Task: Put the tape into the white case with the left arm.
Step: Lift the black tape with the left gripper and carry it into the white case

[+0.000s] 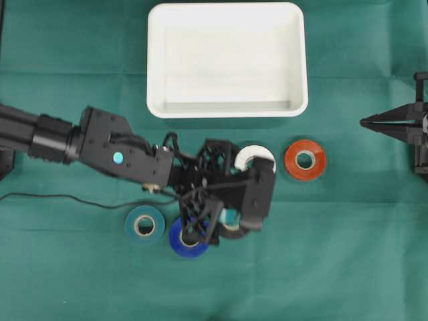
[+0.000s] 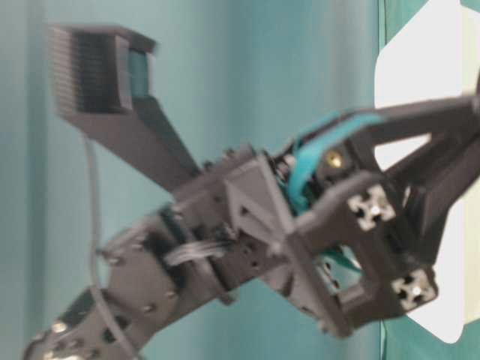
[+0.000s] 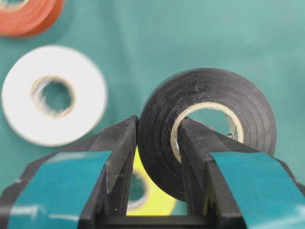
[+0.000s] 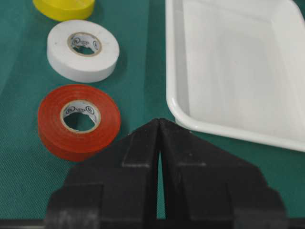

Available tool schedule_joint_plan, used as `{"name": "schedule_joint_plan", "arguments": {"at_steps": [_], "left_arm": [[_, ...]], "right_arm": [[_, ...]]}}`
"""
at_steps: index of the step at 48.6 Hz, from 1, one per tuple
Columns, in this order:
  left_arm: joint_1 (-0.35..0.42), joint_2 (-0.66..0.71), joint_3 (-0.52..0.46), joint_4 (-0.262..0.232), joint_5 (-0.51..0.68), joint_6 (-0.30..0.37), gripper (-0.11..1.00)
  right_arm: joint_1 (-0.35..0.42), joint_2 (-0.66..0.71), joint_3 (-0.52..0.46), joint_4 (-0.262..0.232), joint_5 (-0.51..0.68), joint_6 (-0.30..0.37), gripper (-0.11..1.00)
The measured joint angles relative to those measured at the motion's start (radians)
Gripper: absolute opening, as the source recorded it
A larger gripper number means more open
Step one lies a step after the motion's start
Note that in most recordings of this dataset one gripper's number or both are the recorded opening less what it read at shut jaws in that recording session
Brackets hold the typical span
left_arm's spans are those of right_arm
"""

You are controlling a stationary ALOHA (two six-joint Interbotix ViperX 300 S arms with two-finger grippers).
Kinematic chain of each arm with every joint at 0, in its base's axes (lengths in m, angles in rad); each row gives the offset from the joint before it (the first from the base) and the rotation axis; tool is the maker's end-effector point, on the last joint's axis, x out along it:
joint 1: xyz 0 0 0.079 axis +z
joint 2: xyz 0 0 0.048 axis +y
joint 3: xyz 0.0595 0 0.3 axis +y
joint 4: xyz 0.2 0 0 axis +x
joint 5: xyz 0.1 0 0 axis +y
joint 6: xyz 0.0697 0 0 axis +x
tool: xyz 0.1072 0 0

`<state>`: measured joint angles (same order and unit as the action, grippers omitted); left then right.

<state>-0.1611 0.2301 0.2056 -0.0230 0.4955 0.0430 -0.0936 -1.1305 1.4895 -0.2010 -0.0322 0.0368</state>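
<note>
Black tape is what the left tool has clenched: one finger presses on the outside of the roll, the other goes through the cardboard core, so the wall of the roll is pinched between them. I think this grip is chosen because the roll is too wide to be taken across its whole body, and a pinch on the wall holds it steady for carrying. The roll stands tilted on the fingers and seems to be off the cloth, though I cannot say how high.

From above, the left arm reaches in from the left side, and its tool sits over the group of rolls in the front part of the green worktop. The right tool waits at the right edge with its fingers pressed together and nothing in them; it is out of the way, as the task asks only for the left arm.

Counting the rolls: one black in the grip, one yellow just under it, one blue, one teal, one white, one orange-red. That makes six, all near each other.

Farther back lies the single white case. Nothing is inside it, so by my judgement the black roll must yet travel over the white roll to reach it.
</note>
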Motion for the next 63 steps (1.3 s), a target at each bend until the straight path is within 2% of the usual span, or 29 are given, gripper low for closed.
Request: {"name": "schedule_joint_plan", "arguments": {"at_steps": [20, 40, 52, 63], "left_arm": [[0.202, -0.081, 0.13, 0.0, -0.005, 0.0, 0.25], [0.353, -0.16, 0.268, -0.002, -0.054, 0.002, 0.25], [0.446, -0.167, 0.314, 0.0, -0.11, 0.003, 0.25], [0.5, -0.167, 0.351, 0.0, -0.137, 0.003, 0.25]], "right_arm": [[0.0, -0.002, 0.0, 0.0, 0.0, 0.0, -0.09], [0.0, 0.0, 0.0, 0.0, 0.0, 0.0, -0.09], [0.002, -0.002, 0.0, 0.0, 0.0, 0.0, -0.09], [0.0, 0.0, 0.0, 0.0, 0.0, 0.0, -0.09]]}}
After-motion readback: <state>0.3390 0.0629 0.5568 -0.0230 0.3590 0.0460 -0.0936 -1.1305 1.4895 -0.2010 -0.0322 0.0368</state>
